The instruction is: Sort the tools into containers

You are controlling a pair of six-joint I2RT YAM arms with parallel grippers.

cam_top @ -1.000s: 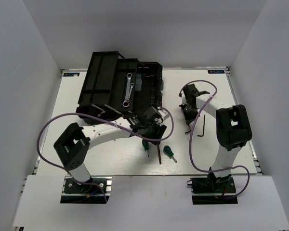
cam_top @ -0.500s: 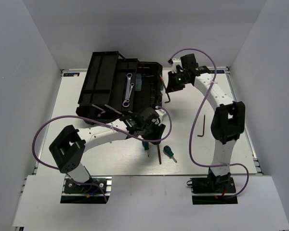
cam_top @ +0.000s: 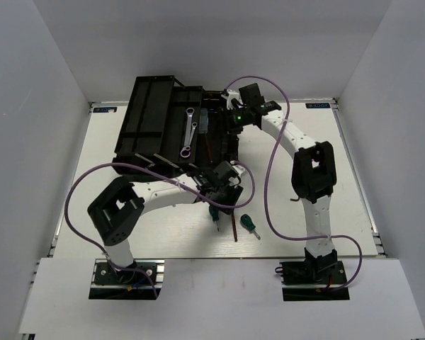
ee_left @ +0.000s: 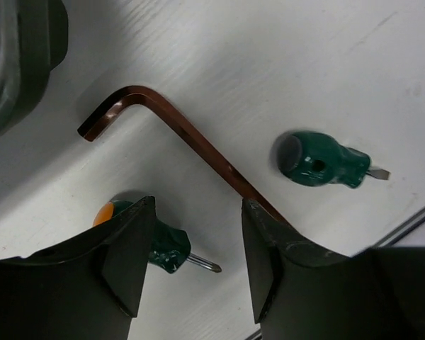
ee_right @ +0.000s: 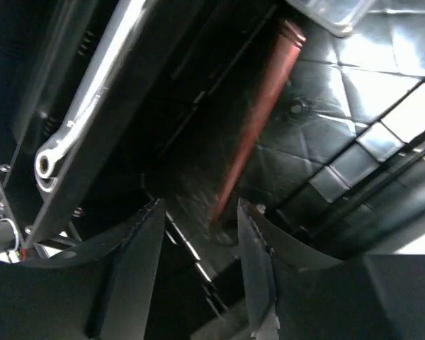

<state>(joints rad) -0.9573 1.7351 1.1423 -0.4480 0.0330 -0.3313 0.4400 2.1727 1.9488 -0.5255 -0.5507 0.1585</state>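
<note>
The black toolbox (cam_top: pixel 156 120) stands open at the back left, with two silver wrenches (cam_top: pixel 190 131) lying in its tray. My right gripper (cam_top: pixel 230 122) hovers open over the box's deep compartment. A reddish-brown hex key (ee_right: pixel 258 120) lies loose in that compartment beyond its fingers (ee_right: pixel 265 262), beside a wrench (ee_right: pixel 92 106). My left gripper (ee_left: pixel 195 262) is open just above the table. A green-handled screwdriver (ee_left: pixel 163 244) lies between its fingers, partly hidden by the left one. Another hex key (ee_left: pixel 177 131) and a second green screwdriver (ee_left: pixel 322 163) lie just beyond.
The toolbox lid (cam_top: pixel 145 117) is folded back to the left. A clear bin (ee_right: pixel 333 10) sits inside the box near the dropped key. Purple cables loop from both arms over the white table (cam_top: pixel 354 163). Grey walls enclose the table on three sides.
My right arm swung from the right of the table to the toolbox with a hex key, opened and let it drop inside. My left gripper stayed over the screwdriver and narrowed slightly.
</note>
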